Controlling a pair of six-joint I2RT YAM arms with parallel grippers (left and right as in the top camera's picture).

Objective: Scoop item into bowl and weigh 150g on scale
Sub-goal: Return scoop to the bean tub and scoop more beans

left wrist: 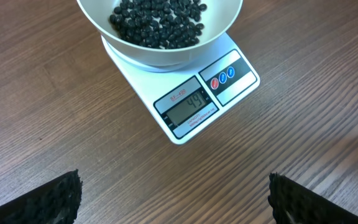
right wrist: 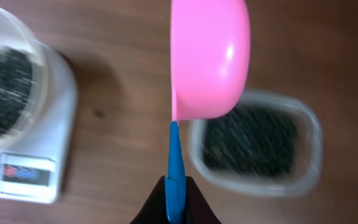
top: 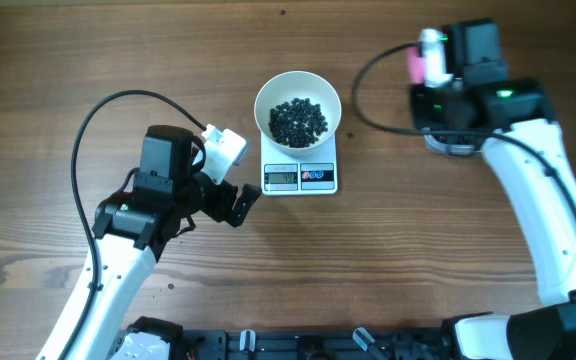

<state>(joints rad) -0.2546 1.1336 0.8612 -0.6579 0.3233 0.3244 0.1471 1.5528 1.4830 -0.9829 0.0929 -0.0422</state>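
Observation:
The white bowl (top: 264,100) stands on the scale (top: 300,177) and holds a heap of small black beads (top: 298,120). From the left wrist, the bowl (left wrist: 166,57) and its beads (left wrist: 157,22) fill the top, and the scale (left wrist: 194,102) shows digits on its display. My left gripper (top: 236,203) hovers open just left of the scale, with only bare wood between its fingers (left wrist: 48,202). My right gripper (right wrist: 174,199) is shut on the blue handle (right wrist: 174,155) of a pink scoop (right wrist: 210,59), held on edge over the table.
A clear plastic tub (right wrist: 316,149) of black beads (right wrist: 250,140) sits to the right of the scale, below the scoop. In the overhead view the right arm (top: 528,190) covers most of it. A black cable (top: 98,120) loops at the left.

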